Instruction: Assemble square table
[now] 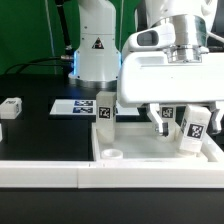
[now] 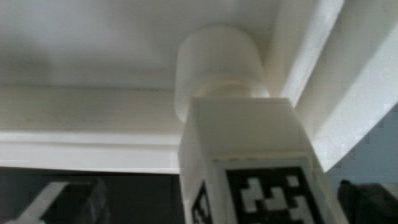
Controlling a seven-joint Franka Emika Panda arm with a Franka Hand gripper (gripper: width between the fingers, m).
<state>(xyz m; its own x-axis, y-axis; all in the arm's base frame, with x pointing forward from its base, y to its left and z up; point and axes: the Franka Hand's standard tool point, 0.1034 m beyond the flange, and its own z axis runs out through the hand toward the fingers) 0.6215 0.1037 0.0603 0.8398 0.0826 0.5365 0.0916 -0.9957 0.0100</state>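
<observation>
Leg (image 2: 242,125) meets the square table (image 1: 150,153) at a corner. Gripper (image 1: 172,116) just above; its fingers are apart, not clamped.

The counter (image 1: 40,125) is black, and the tabletop (image 1: 140,152) on it is plain white, rim and round corner socket alike. Over the tabletop the end effector (image 1: 180,122) is white. The leg (image 1: 196,132) under it is white too, with a black-and-white tag of small squares; the wrist view shows that same blocky pattern on its white side.

Behind the tabletop a second leg (image 1: 106,110) is white with a similar tag. Beside it lies the marker board (image 1: 78,106), white with black-and-white tags. Far off to the exterior view's left of the tabletop, a third leg (image 1: 10,107) is white with a dark mark. The long bar (image 1: 45,172) in front of the tabletop is white.

Beyond the tabletop the robot base (image 1: 95,45) is white with a black triangle sticker and a blue glow at its side. Behind that is a green backdrop (image 1: 25,30).
</observation>
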